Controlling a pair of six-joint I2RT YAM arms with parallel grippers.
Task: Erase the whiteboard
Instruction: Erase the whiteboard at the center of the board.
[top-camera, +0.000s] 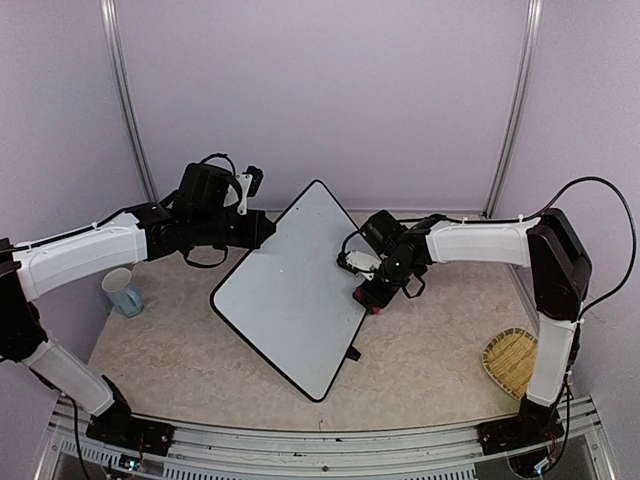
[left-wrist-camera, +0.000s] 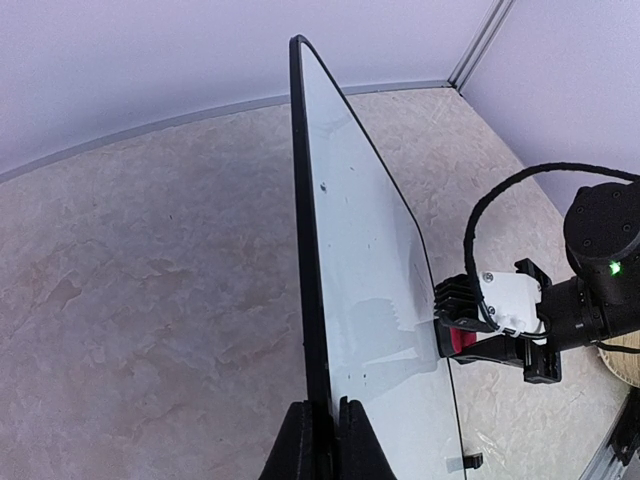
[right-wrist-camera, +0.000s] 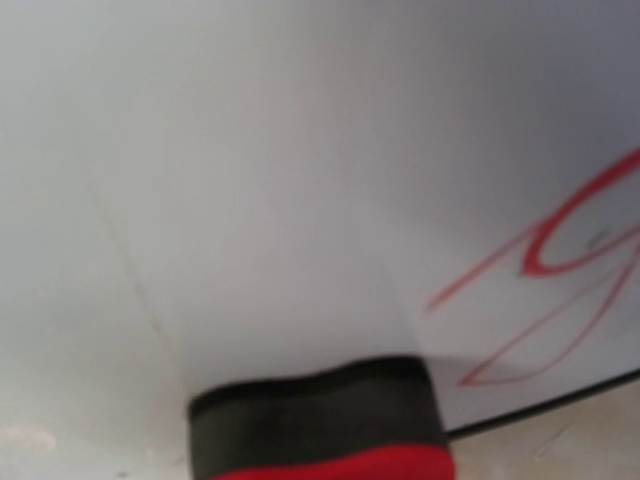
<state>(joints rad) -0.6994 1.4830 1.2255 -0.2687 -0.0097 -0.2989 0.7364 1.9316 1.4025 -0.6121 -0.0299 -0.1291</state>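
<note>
Woven tray: lies at the near right of the table, well apart from the work.
Cup: stands at the near left, beside the left arm.
Whiteboard: is mid-table, tilted up between the two arms.
Right gripper: its fingers are clamped on a red-and-black eraser, whose felt presses on the board near its right edge.
Red writing: unwiped strokes sit just beside the eraser, close to the frame.
Left gripper: its fingers are closed tight on the board's black frame, steadying it.
Step in hand: likely wiping. The eraser should slide flat across the red strokes under even pressure, while the left grip holds firm so the board cannot pivot.
</note>
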